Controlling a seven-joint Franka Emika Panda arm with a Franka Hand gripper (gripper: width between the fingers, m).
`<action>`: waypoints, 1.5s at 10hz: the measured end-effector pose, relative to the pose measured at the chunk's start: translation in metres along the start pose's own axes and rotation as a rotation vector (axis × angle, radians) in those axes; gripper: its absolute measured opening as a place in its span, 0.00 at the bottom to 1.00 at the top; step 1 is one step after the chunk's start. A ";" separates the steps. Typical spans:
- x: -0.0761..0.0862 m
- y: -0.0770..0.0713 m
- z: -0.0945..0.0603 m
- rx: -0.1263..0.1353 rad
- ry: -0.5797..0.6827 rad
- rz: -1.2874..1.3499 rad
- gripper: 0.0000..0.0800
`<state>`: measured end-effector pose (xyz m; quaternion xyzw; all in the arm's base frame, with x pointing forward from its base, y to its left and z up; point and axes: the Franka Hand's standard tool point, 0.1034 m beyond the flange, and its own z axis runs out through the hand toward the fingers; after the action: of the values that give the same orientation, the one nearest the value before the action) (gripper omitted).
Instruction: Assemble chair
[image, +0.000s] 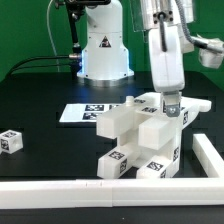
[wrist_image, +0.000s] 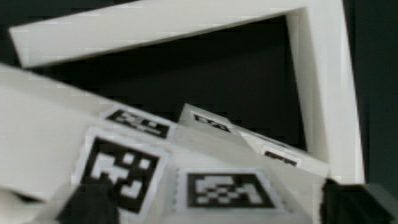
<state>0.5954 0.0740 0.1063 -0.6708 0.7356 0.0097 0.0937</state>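
Black worktop (image: 40, 95) fenced by a white rail (image: 100, 188) carries the half-built chair (image: 135, 140), which sits straight under the pincer (image: 170, 103). Its stacked blocks spread away from the pincer toward the exterior view's left. The fingertips (wrist_image: 80, 205) straddle a tagged slab (wrist_image: 151, 165) at the chair's top; whether they pinch it or only bracket it I cannot tell. One loose cube (image: 10, 141) lies well apart from the pincer, left of the chair in the exterior view.

Even bright lighting, whites nearly blown out; wrist view blurred, grainy.
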 end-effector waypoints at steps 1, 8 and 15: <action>0.000 -0.001 -0.002 -0.017 0.000 -0.131 0.80; -0.002 -0.001 -0.005 -0.066 0.023 -0.826 0.81; 0.001 -0.004 -0.004 -0.049 0.075 -0.953 0.34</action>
<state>0.5991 0.0717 0.1104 -0.9353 0.3484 -0.0413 0.0454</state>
